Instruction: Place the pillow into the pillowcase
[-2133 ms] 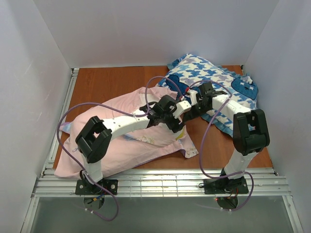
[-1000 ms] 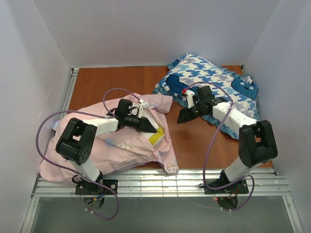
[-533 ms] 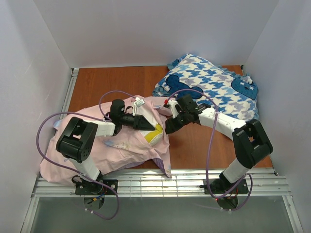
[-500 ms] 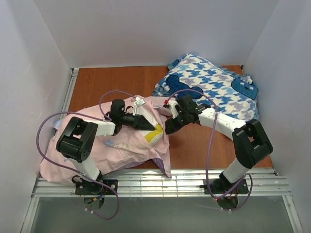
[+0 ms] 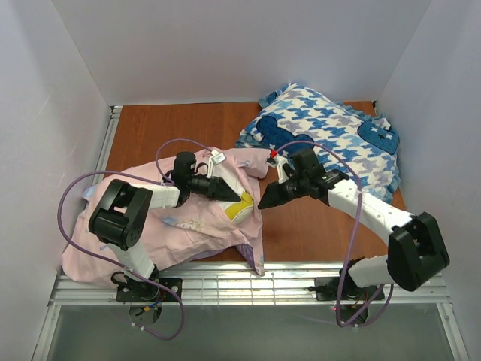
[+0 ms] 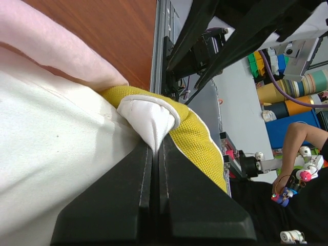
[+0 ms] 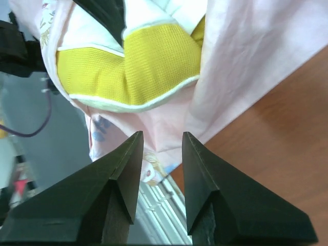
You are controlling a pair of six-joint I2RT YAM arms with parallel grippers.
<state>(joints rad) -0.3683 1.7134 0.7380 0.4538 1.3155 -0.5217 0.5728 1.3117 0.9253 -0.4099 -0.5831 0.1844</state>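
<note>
We find the left gripper clamped tight on the pillow at its yellow-edged corner, which lies exposed at the right edge of the pink pillowcase. The right gripper is narrowly parted and holds nothing, just beside that edge. Bare table lies to its right, and the houndstooth cushion lies behind.

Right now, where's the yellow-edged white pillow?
Top view, left of centre: the pillow pokes from the pale pink fabric pillowcase, pinched by the left gripper.
</note>
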